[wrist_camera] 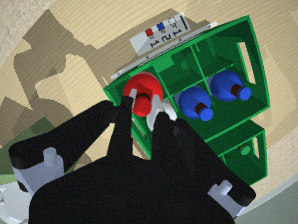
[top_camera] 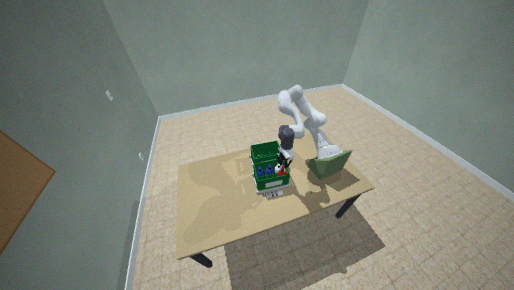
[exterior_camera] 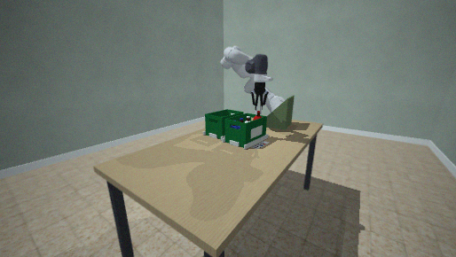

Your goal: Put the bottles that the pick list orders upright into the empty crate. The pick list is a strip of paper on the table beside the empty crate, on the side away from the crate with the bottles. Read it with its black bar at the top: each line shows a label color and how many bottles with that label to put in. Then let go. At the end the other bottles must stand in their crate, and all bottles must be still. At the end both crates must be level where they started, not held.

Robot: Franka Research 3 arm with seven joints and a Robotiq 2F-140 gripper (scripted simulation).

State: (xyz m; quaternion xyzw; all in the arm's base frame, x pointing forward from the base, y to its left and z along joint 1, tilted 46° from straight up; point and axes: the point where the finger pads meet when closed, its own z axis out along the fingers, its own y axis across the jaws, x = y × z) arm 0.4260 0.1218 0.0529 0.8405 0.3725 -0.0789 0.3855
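Gripper clenched on the red bottle by its neck — bottle is in the corner cell of the near crate, beside the white bottle, roughly upright. Can't tell if its base is down. Likely final placement: lower straight, slow, no sideways push on crate or white neighbor. Once it's seated, open gently — narrow room there — then lift straight up so nothing tips.
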